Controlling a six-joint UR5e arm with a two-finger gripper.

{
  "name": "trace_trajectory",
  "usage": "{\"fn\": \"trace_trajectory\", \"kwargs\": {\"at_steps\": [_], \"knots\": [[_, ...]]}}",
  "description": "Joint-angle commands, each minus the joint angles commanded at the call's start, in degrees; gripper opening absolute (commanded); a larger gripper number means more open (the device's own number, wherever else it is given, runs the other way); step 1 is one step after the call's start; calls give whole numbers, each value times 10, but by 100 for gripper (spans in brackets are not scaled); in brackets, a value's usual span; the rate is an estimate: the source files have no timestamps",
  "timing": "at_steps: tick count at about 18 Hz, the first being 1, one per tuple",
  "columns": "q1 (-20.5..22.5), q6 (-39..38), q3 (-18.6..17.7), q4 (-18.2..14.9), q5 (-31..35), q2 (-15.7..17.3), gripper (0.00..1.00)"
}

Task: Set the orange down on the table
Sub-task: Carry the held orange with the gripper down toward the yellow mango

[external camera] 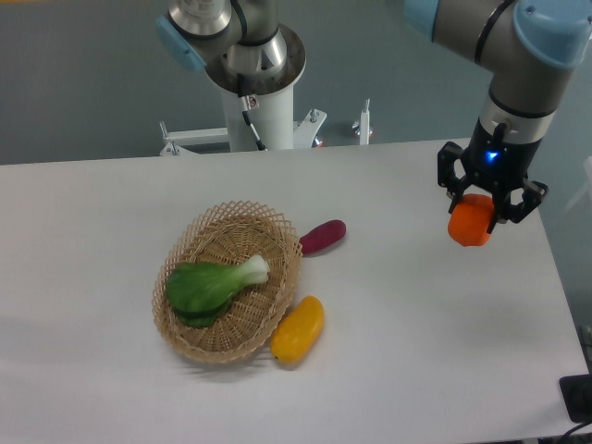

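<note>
White table (388, 351); jaws (483, 209) grip round bright orange (470, 224).

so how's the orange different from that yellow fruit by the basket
The orange is round and bright orange; the yellow fruit is elongated and yellow-orange. The orange is clamped in the gripper at the right side of the table, seemingly above the surface; the yellow fruit lies on the table, tilted, against the wicker basket. The orange looks smaller than the yellow fruit. Both are smooth-skinned and outside the basket.
</note>
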Motion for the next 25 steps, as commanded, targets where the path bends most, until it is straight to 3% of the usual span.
{"fn": "trace_trajectory", "kwargs": {"at_steps": [9, 11, 13, 14, 15, 17, 23, 25], "knots": [[-6, -26, -21, 11, -3, -2, 41], [-12, -47, -49, 46, -3, -1, 41], [-21, -75, -89, 118, -3, 1, 41], [-31, -90, -114, 170, 0, 1, 41], [-34, -104, -130, 192, -1, 0, 41], [-36, -130, -148, 212, -1, -4, 41], [-61, -207, -155, 227, 6, -37, 41], [-83, -213, -157, 255, 59, -52, 41]]}}
